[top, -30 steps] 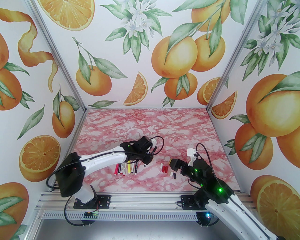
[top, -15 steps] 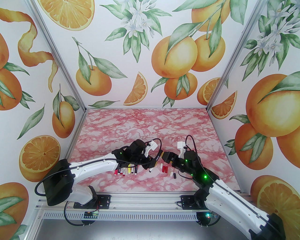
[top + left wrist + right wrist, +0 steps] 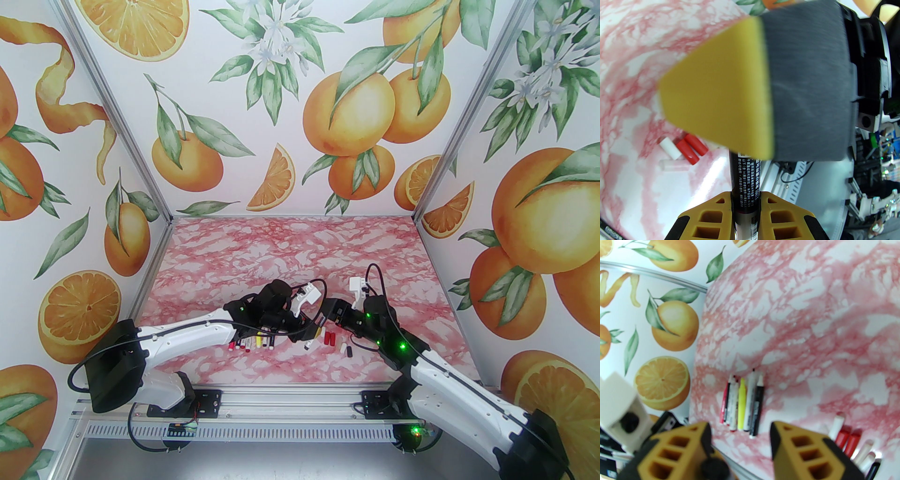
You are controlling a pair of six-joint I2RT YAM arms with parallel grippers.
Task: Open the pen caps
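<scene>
Left wrist camera looks along the left gripper [image 3: 745,195]. Its two yellow fingers [image 3: 710,215], at bottom centre, are pressed tight on a black-barrelled pen [image 3: 745,173] with white print and hold it above the pink marbled table [image 3: 628,70]. The pen's far end runs under a large blurred yellow-and-grey finger [image 3: 717,86] of the right gripper [image 3: 329,315], so its cap cannot be made out. Left of the pen lie the loose caps [image 3: 689,152]: one white, two red side by side, and a pale one just below them.

In the top external view the two grippers meet tip to tip at lower centre. The row of pens [image 3: 253,341] lies on the table just left of them, partly under the left arm. The loose caps [image 3: 330,337] lie just below and to the right.

In the right wrist view the right gripper [image 3: 740,434] has its yellow fingers standing apart at the bottom edge, with table showing in the gap. Whether they touch the held pen cannot be told. The row of pens [image 3: 741,404] sits at centre and the loose caps [image 3: 846,439] at lower right.
</scene>
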